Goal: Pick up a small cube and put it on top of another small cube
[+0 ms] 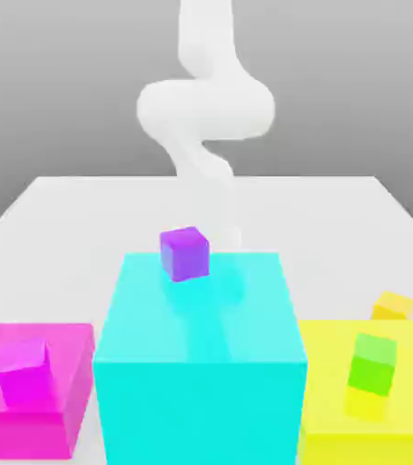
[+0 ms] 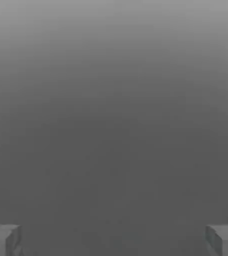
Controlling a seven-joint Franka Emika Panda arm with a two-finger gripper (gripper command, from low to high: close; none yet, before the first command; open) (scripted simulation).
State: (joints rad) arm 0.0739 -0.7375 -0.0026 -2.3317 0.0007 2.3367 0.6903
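Here the gripper (image 2: 114, 240) is spread wide on nothing; the small cube (image 1: 393, 305) lies apart.

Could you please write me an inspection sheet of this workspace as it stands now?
Surface: pale grey table.
Job's things: small orange-yellow cube on the table behind the big yellow block; small purple cube on the big cyan block.
Clutter: small green cube on the yellow block; small magenta cube on the big magenta block.
End effector: fingers wide apart, holding nothing.
Cables: nothing seen.
Surroundings: plain grey backdrop.
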